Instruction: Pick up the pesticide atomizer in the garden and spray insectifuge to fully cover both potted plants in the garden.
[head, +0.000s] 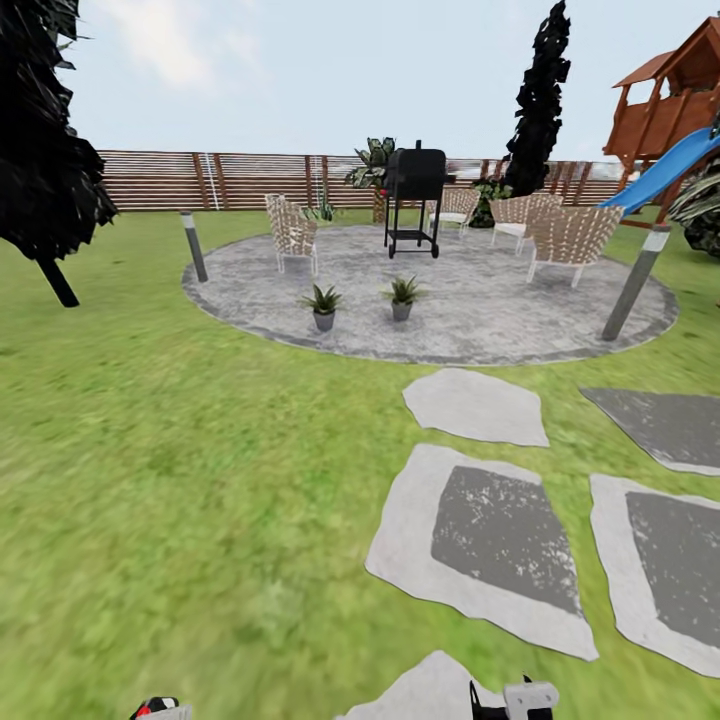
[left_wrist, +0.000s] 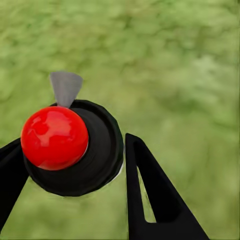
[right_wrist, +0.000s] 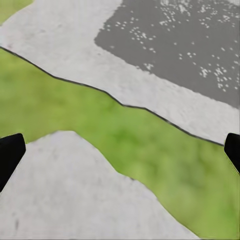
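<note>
Landmark: round paved patio (head: 480, 310), set in the lawn (head: 180, 480) of the garden, backed by a brown slatted fence (head: 240, 180).

- Potted plants: two, in small grey pots, on the patio's near edge; one (head: 323, 306) and the other (head: 402, 297) stood side by side, apart from each other.
- Black grill (head: 414, 198): on the patio's far side, behind the plants.
- Woven chairs: one (head: 291, 233) at the far left of the patio, others (head: 570, 240) at the far right.
- Grey posts: one (head: 193, 246) at the patio's left rim, one (head: 634, 283) at its right rim.
- Stepping stones (head: 478, 405): on the lawn nearer the camera than the patio.
- Play tower with blue slide (head: 665, 165): beyond the patio's right side.
- Pesticide atomizer (left_wrist: 70, 145): seen from above in the left wrist view, black round head with a red cap, over grass.
- Left gripper (left_wrist: 72, 172): closed around the atomizer, one finger (left_wrist: 150, 195) on each side.
- Right gripper (right_wrist: 120, 155): fingers spread wide, nothing between them, above stone and grass.
</note>
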